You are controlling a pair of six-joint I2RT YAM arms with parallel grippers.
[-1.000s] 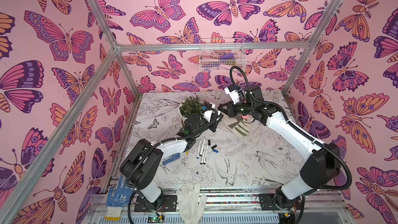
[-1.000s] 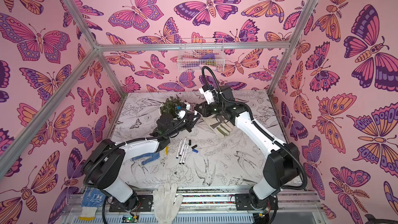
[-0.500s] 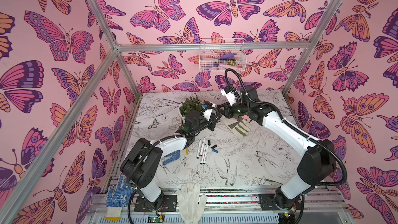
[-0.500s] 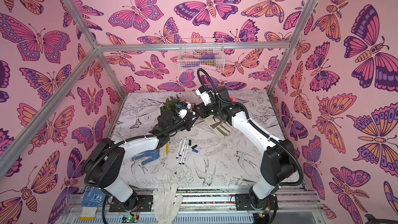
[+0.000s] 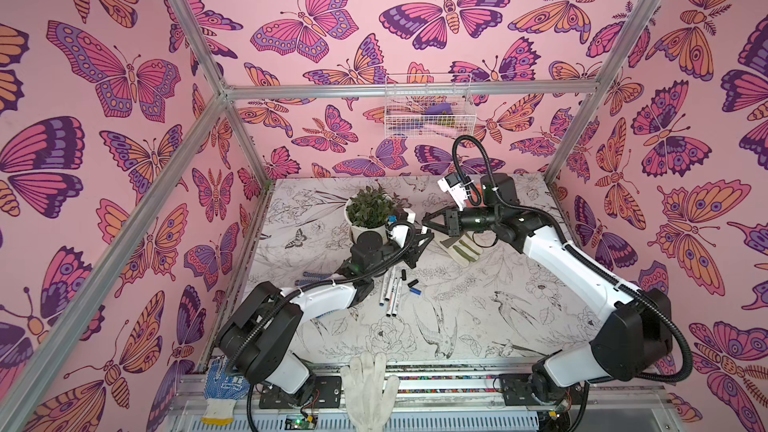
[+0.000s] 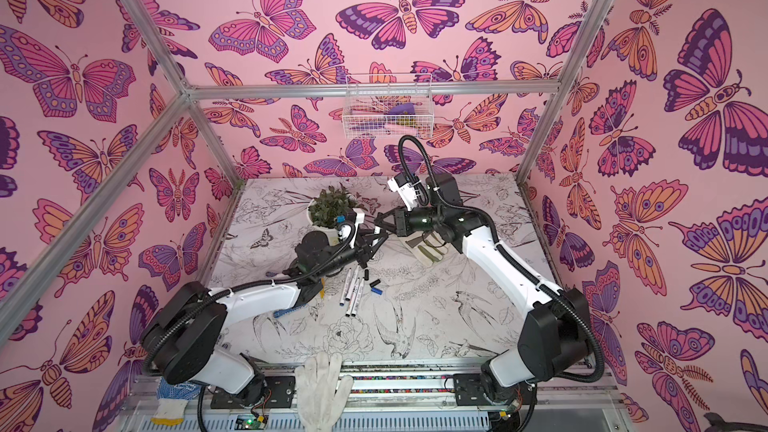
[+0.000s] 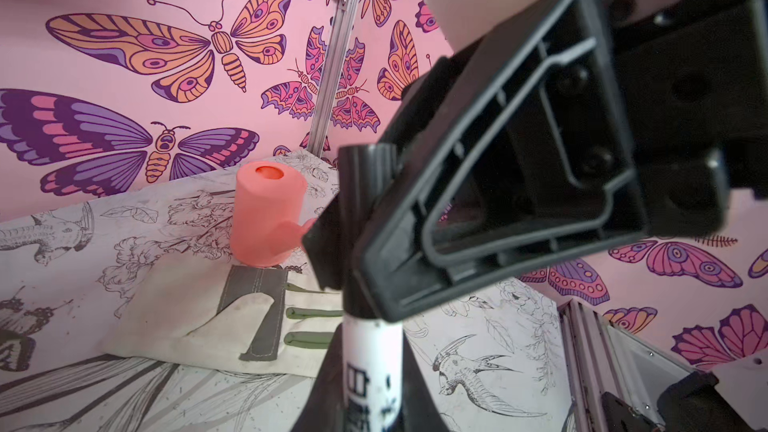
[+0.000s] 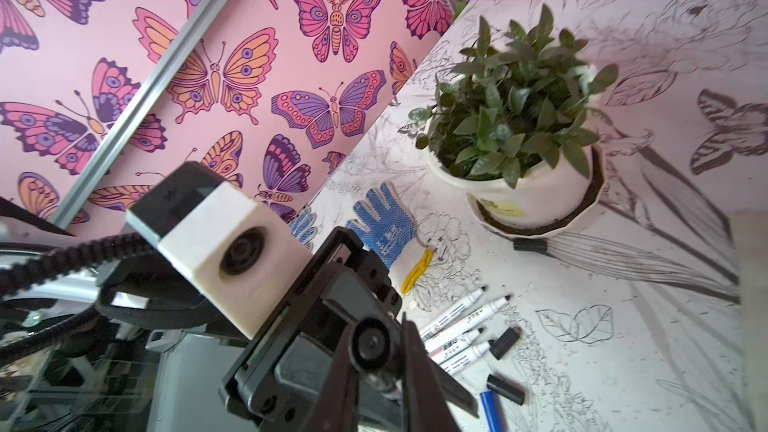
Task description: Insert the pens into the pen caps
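Observation:
In both top views my two grippers meet in the air above the table, in front of the plant. My left gripper is shut on a white-barrelled pen. A black pen cap sits on that pen's tip. My right gripper is shut on this cap, one finger on each side. Several more pens lie uncapped mid-table. Beside them lie two loose black caps and a blue cap.
A potted plant stands behind the grippers, another black cap at its base. A beige glove and a pink cylinder lie under the right arm. A blue glove is near the left arm, a white glove at the front edge.
The right arm leaned in toward the left gripper, then eased back a little to the right. Both grippers stay joined at the pen and cap. The left arm has shifted a little toward the front edge.

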